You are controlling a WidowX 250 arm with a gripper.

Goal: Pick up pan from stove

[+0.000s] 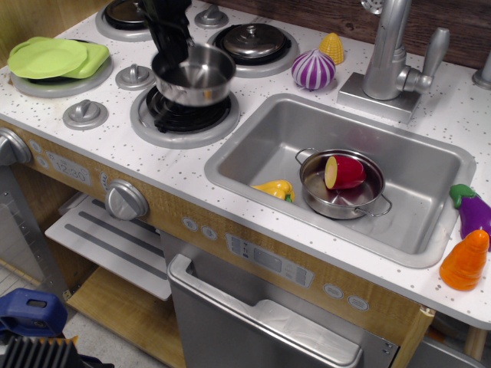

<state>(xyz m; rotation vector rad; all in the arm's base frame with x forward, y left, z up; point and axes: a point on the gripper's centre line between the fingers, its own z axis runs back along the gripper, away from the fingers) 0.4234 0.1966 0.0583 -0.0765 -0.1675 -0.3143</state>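
The shiny steel pan hangs in the air above the front burner of the white speckled stove. It is clear of the black grate. My black gripper comes down from the top of the view and is shut on the pan's left rim. The pan's wire handle is blurred and I cannot make it out.
A lidded back burner lies behind the pan. Green plates are at the left. The sink at the right holds a two-handled pot with red food and a yellow pepper. Toy vegetables lie around the faucet.
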